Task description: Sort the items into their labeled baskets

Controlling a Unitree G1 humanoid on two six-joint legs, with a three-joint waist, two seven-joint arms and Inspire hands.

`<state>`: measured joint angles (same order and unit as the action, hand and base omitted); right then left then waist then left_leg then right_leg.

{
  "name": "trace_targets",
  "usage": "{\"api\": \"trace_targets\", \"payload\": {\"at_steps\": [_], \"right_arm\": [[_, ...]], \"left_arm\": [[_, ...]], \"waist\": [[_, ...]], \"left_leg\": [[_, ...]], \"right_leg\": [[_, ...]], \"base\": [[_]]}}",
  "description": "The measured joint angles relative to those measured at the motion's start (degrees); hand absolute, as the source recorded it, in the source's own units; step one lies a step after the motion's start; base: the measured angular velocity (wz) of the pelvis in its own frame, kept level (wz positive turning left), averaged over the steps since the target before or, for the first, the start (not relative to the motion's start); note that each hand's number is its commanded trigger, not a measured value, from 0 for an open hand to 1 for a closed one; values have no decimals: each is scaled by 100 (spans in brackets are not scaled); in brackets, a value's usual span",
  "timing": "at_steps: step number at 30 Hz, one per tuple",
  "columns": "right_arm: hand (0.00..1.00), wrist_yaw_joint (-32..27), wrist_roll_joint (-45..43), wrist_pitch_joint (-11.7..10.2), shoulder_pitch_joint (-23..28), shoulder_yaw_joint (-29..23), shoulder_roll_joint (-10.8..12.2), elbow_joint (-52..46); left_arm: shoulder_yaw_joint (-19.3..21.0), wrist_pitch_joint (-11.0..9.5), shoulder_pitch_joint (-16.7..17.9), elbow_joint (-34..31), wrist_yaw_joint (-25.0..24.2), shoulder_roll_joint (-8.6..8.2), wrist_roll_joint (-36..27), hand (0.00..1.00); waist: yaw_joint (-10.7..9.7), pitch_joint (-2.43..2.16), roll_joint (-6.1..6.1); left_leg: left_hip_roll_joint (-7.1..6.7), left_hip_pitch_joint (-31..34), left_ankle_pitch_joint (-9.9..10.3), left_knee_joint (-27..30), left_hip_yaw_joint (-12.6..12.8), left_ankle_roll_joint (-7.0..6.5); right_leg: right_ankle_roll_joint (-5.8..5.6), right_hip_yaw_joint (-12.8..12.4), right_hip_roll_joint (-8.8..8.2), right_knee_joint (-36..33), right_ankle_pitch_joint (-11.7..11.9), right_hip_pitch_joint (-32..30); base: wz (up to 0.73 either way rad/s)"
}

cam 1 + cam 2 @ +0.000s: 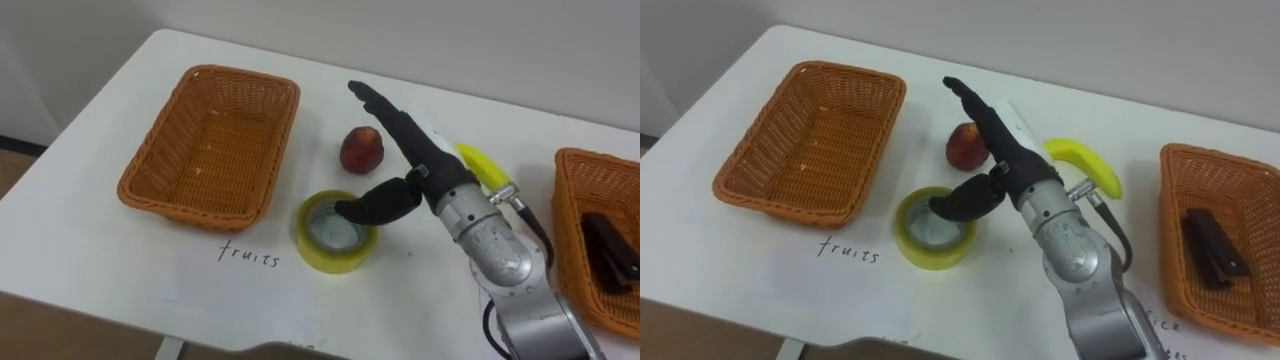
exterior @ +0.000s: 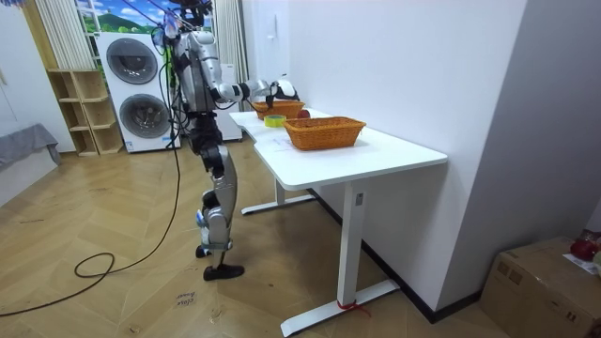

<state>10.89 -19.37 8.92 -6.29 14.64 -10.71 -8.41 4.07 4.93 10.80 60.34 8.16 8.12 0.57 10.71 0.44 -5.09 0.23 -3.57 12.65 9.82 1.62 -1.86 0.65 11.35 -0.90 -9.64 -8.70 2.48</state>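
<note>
Standing: the robot is upright on the wood floor at the long side of the white table [image 1: 90, 250], toward its far end in the room view, with two stacked washing machines [image 2: 141, 89] behind it.
Right hand [image 1: 420, 150]: extended from the lower right out over the middle of the table. The fingers are straight and close together, pointing away from the robot, above the table just right of the red fruit. It grips nothing.
Thumb [image 1: 380, 203]: bent down and to the left, with its tip over the hole of the tape roll. Whether the tip touches the roll's inner wall cannot be told.
Tape roll [image 1: 335, 258]: yellow, lying flat on the table near the front edge, between the two baskets and just beside the near right corner of the left basket.
Red fruit [image 1: 361, 150]: round, peach- or apple-like, on the table behind the tape roll. It is right of the left basket and apart from it.
Banana [image 1: 480, 165]: yellow, on the table to the right of the hand, partly hidden behind the wrist.
Left basket [image 1: 208, 140]: woven, orange-brown and rectangular, its floor bare. A handwritten label [image 1: 248, 256] lies on the table in front of it.
Right basket [image 1: 572, 215]: same weave, at the right edge. It holds a dark oblong item [image 1: 610, 250] too unclear to name.
</note>
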Motion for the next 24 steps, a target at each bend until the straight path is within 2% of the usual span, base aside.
{"api": "trace_targets", "payload": {"at_steps": [6,12,24], "right_arm": [[0,100,-169,76,2,4,23,98],[0,105,-218,116,1,-7,187,370],[0,231,-220,123,1,-1,218,381]], "left_arm": [[12,1,1,-1,-7,3,15,0],[14,1,31,-3,-37,7,15,0],[11,7,-1,-3,-87,11,11,0]], "waist": [[49,-4,-14],[43,0,-6],[44,3,1]], "left_leg": [[-9,48,1,-27,-18,-2],[-11,51,-1,4,-25,-4],[-7,71,-2,-7,-46,-6]], "right_leg": [[-15,-3,9,-6,13,-43],[-15,0,6,8,13,-42],[-16,50,8,10,13,-51]], "base": [[0],[0],[0]]}}
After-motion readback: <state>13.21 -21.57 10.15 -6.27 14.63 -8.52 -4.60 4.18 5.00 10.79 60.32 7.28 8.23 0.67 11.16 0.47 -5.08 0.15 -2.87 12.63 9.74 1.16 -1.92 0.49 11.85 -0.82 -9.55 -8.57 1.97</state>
